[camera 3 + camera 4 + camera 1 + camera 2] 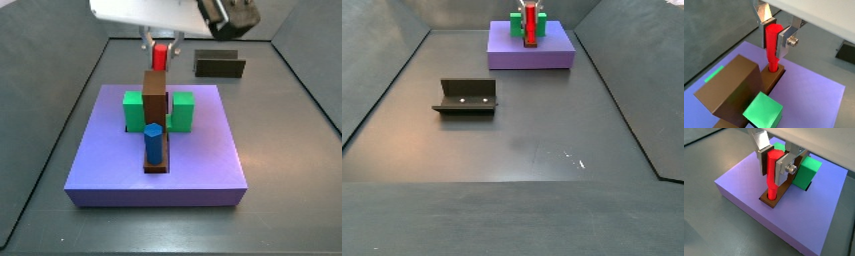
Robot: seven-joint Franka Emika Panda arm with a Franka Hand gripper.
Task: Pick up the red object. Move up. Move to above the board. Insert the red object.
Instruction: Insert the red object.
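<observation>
The surface [516, 150] is a dark grey floor with low walls, and the purple slab [532, 55] lies at its far end, well apart from the fixture [466, 96].

In both wrist views the pincer [777, 30] is closed on the upper part of the red object [773, 47], which stands upright with its lower tip at the end of the board [744, 87]. I cannot tell if the tip is already in a hole or only touches the top. If it is a little off the hole, pushing down may jam it or tilt the peg in the pads.

In a side view the red object [162, 52] is at the far end of the board [155, 120], beyond the green blocks [134, 112]; the blue peg [154, 143] stands at the near end of the board. Opening too early may let the peg fall onto the slab.
</observation>
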